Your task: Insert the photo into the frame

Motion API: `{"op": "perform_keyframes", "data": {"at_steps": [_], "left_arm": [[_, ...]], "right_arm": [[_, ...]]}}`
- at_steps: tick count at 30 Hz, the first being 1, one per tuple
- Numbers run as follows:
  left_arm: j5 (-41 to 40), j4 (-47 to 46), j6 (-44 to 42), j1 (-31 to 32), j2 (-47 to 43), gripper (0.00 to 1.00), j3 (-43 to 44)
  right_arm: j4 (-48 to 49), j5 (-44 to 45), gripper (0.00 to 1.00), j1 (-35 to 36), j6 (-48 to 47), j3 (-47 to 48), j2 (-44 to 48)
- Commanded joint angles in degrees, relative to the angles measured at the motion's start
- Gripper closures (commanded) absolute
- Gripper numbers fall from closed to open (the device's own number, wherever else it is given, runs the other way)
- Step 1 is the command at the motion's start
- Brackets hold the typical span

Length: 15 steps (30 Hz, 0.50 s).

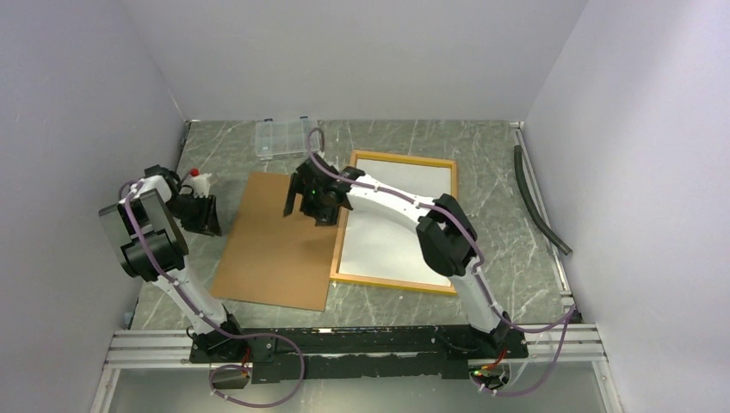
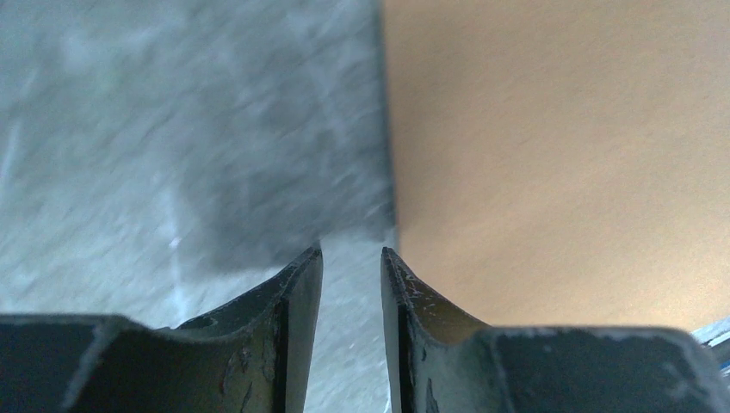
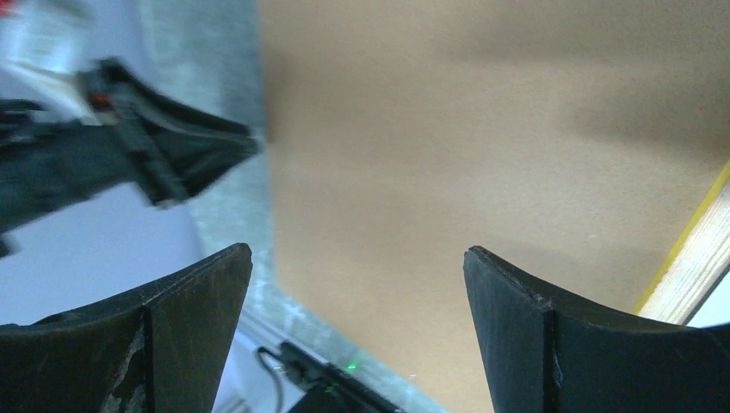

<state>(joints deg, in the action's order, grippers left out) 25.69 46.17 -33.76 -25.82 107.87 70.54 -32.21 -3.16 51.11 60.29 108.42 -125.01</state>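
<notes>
We are viewing the frame (image 1: 392,285) lying flat on the tabletop (image 1: 508,215), right of centre, with a white panel (image 1: 387,245) filling its orange border. We cannot tell whether this panel is the photo.

A brown board (image 1: 271,245) is lying flat along the frame's left side. We cannot tell whether the two are touching.

The right hand (image 3: 357,249) is hovering above the board's right part, near the frame's left edge. Its jaws are standing wide apart and gripping nothing.

The left hand (image 2: 351,251) is sitting low over the tabletop at the board's left edge. Its jaws are leaving only a narrow gap, with nothing between them.

A clear plastic box (image 1: 284,136) is resting near the far wall, apart from the board.
</notes>
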Motion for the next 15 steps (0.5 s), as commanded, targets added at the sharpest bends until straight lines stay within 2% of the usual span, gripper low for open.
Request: {"op": "perform_keyframes", "data": {"at_steps": [1,11,15], "left_arm": [[-2.02,2.23,-2.53,-2.43,0.5,0.61,0.73],[0.7,3.79,-2.18,-2.49,-2.38,0.53,1.27],[0.19,3.84,-2.41,-2.52,-2.52,0.39,1.09]], "right_arm": [[-7.76,2.8,0.02,0.88,-3.7,-2.49,-0.61],[-6.71,5.43,0.02,0.58,-2.76,-9.71,1.99],[-6.64,6.36,0.02,0.14,-2.44,-11.65,3.02]]}}
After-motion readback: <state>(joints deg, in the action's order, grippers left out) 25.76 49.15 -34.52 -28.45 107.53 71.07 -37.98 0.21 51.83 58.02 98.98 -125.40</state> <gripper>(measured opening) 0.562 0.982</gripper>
